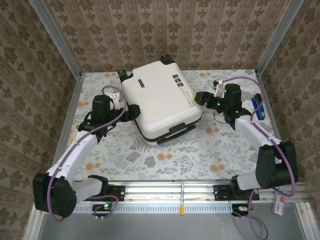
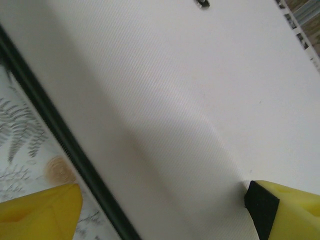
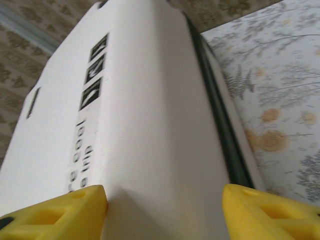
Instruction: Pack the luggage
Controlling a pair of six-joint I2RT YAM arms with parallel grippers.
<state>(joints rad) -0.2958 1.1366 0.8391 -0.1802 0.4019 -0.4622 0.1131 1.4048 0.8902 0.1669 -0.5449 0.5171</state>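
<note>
Worktop (image 1: 210, 150): floral-print cover, wallpapered walls on three sides.

Luggage (image 1: 160, 102): cream-white hard-shell case, shut, lying flat at far-centre of worktop and skewed to its edges. Black wheels (image 1: 168, 58) point toward the far edge. Small black printed marks (image 1: 177, 80) sit on the top shell nr its right side. The dark middle seam (image 3: 220, 115) runs along the side wall and looks closed along the length seen.

L gripper (image 1: 129, 112): at the case's left side, well above the worktop. Wrist view shows the L gripper (image 2: 165, 215) with yellow fingers (image 2: 42, 212) spread wide. One finger hangs over the cover beside the seam (image 2: 55, 130). The other finger's black pad is against the white shell. Nothing pinched.

R gripper (image 1: 201, 98): at the case's right side, nr the printed marks. Wrist view shows the R gripper (image 3: 165, 212) with fingers (image 3: 55, 215) spread, one each side of the case's side wall. Contact w/ shell can't be confirmed, and no grip is evident.

Misc: small blue item (image 1: 257, 107) at right edge of worktop, just beside the R arm and apart from the case.
</note>
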